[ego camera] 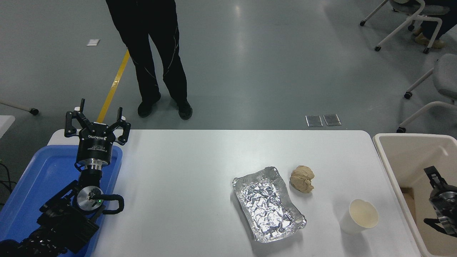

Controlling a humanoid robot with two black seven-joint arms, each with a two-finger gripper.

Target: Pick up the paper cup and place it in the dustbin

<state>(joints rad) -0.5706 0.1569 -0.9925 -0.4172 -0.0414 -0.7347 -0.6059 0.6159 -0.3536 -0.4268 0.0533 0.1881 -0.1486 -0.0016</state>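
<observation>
The paper cup [358,216], white with a cream inside, stands upright on the white table [185,171] near its front right corner. The beige dustbin [392,157] stands just past the table's right edge. My right gripper [441,200] shows only partly at the picture's right edge, over the dustbin's inside and to the right of the cup, apart from it. My left gripper [101,107] is parked at the far left over the blue tray, open and empty.
A crumpled silver foil tray [267,203] lies left of the cup, with a tan lump [302,178] behind it. A shallow blue tray [43,171] sits at the table's left end. A person [153,53] stands beyond the far edge. Office chairs [442,82] stand at the far right.
</observation>
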